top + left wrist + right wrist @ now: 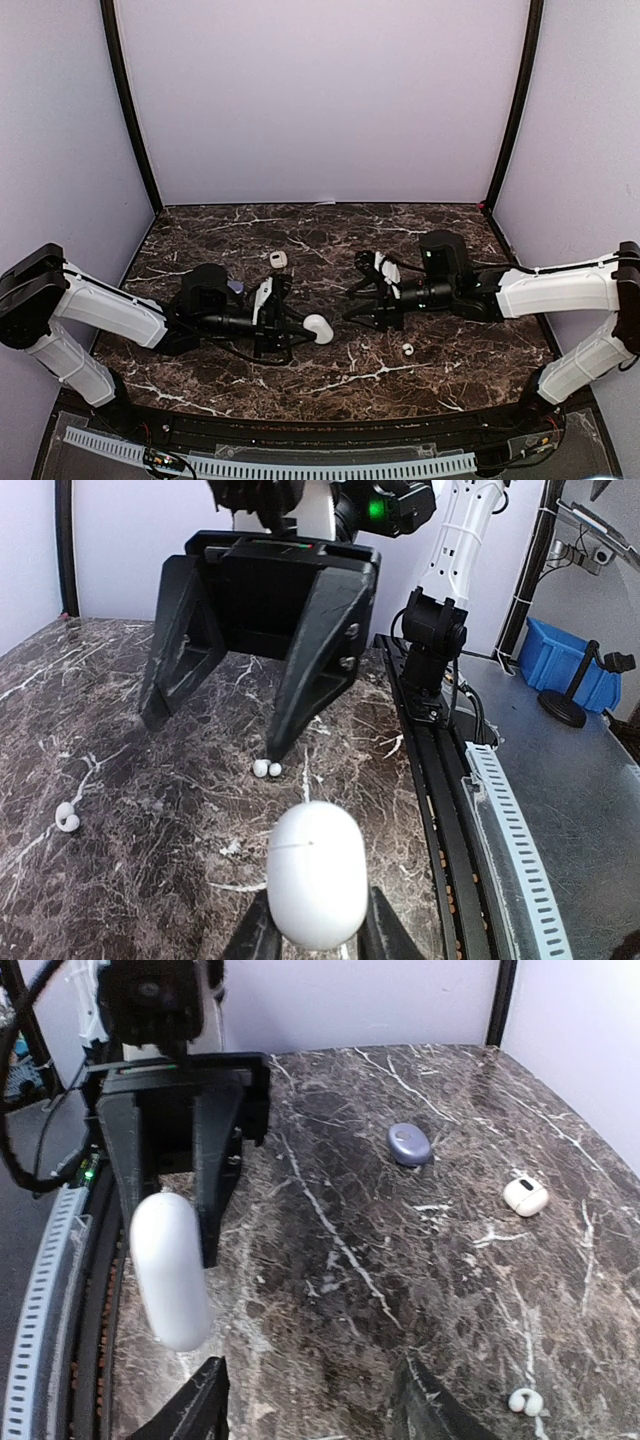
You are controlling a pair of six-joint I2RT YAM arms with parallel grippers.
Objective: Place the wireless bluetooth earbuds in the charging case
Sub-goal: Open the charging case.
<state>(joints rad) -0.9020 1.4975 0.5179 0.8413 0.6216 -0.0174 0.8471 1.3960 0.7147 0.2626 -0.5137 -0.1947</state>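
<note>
Dark brown marble-veined tabletop (pixel 450 370) carries everything. The left gripper (pixel 320 905) is clamped on a white egg-shaped plastic charging case (pixel 315 875), its lid closed, held up facing the right gripper (pixel 312 1385), whose jaws stand wide apart with nothing between them. Farther back lie a blue-grey oval case (pixel 409 1144) and a small white rounded case (pixel 525 1196), well apart from each other. One tiny white plastic earbud (pixel 408 349) lies on the marble near the right gripper, on its near side; a hook-shaped earbud (pixel 524 1400) lies just beside its far finger
</note>
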